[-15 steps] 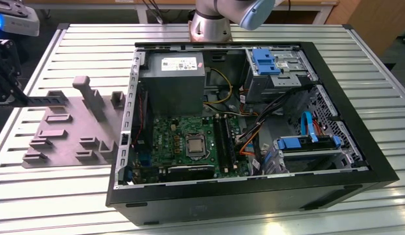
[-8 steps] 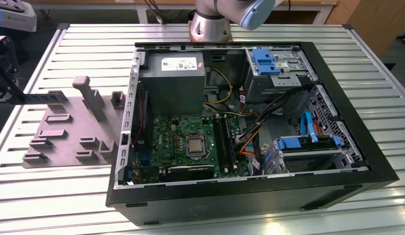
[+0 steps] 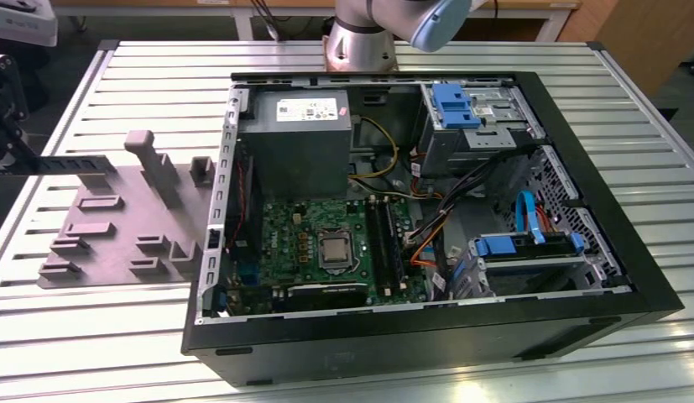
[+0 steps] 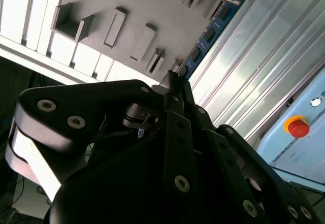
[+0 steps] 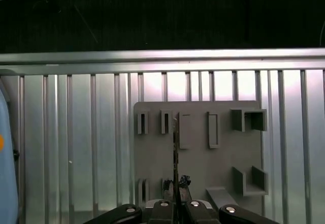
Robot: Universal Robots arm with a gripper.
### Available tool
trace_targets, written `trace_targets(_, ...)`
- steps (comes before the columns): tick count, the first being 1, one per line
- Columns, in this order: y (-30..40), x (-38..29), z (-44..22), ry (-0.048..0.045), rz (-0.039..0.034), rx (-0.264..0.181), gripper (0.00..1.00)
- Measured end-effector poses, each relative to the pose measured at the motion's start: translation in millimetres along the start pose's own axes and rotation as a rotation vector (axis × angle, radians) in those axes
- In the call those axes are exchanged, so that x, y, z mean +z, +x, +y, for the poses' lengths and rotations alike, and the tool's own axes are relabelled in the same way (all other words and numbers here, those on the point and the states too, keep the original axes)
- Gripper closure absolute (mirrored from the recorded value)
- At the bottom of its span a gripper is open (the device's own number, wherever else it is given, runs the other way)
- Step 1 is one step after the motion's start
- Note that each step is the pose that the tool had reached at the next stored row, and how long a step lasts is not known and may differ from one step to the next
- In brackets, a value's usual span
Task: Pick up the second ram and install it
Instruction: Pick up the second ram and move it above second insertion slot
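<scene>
Slatted metal table (image 3: 101,336), grey holder block (image 3: 112,210) beside open computer case (image 3: 380,344), jaws tight on the second ram (image 4: 213,28).

Nothing legible anywhere; only unreadably small print on the white label (image 3: 310,108) atop the grey power supply (image 3: 296,159).

Looks like robotics lab, workshop style. Slatted aluminium bench (image 3: 89,336) carries robot arm base (image 3: 360,42). Opened computer tower (image 3: 414,344) lies flat on it, grey fixture plate (image 3: 122,222) beside it. Red emergency-stop button (image 4: 298,128) sits on pale blue box (image 4: 304,155).
</scene>
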State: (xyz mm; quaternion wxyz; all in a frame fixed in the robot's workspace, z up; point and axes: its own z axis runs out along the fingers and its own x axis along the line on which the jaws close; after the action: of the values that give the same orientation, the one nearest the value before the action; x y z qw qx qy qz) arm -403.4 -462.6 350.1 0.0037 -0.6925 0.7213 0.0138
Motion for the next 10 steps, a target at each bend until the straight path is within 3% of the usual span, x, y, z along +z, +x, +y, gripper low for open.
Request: trace_targets(10,-0.2,-8.7,0.1,-0.0001,0.0001,0.0,0.86)
